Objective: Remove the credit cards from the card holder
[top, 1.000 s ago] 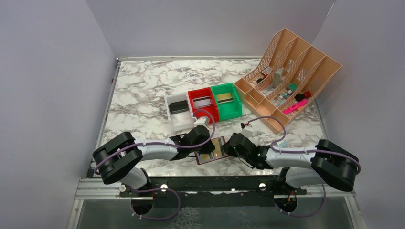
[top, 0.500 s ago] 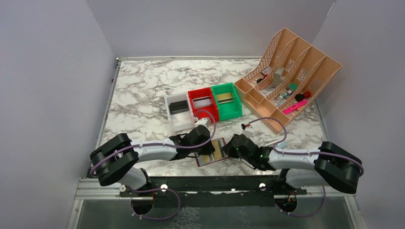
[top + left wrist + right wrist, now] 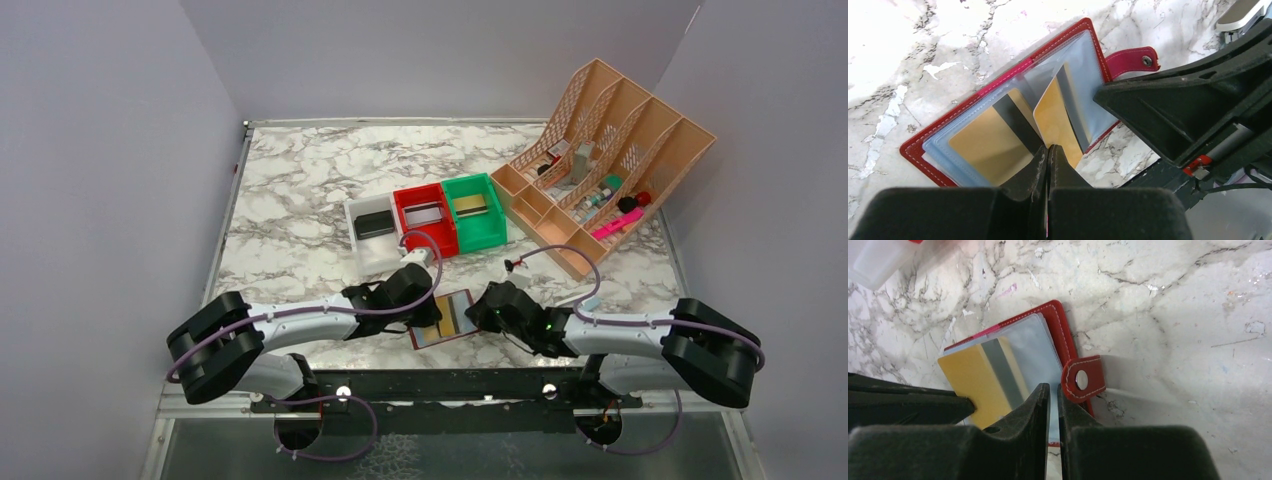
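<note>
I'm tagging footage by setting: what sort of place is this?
Likely a robotics lab test cell: plain grey walls enclose a marble-patterned table, and two robot arms are bolted along its near edge.

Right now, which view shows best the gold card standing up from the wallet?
The left wrist view: the gold card sits mid-frame, tilted up from the wallet, its lower edge pinched by the left gripper. The right wrist view shows its striped face partly; the top view, only a small patch.
</note>
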Robot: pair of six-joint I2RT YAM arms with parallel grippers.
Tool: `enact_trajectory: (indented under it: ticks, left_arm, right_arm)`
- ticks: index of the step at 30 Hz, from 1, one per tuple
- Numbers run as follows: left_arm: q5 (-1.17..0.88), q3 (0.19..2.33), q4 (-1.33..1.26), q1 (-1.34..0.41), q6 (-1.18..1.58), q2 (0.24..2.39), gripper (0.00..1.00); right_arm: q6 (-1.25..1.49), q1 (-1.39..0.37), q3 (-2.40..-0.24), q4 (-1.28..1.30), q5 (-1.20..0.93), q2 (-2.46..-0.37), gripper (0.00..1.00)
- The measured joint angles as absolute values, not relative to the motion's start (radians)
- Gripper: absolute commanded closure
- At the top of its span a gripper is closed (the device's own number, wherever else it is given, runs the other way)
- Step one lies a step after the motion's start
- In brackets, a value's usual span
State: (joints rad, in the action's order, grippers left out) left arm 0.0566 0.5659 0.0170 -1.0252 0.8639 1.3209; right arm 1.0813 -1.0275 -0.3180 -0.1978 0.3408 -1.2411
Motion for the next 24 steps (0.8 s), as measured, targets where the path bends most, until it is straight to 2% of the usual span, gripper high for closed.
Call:
enact_trajectory:
  ticks: [11,20,24]
  left_arm:
    - [0.056,0.561,0.035,-1.03,0.846,1.319,1.0]
    - [0.057,0.561,0.047,-1.03,0.844,1.314,1.0]
    - [0.056,0.561,0.046,-1.03,0.844,1.314,0.94]
  right_arm:
    - [0.912,-1.028,-0.371,-0.1,0.206,-1.112,0.7]
    - [0.89,-1.028,-0.415,-0.149,0.163,-1.278,0.63]
    - [0.912,-1.028,-0.38,-0.199,0.163,-1.283,0.63]
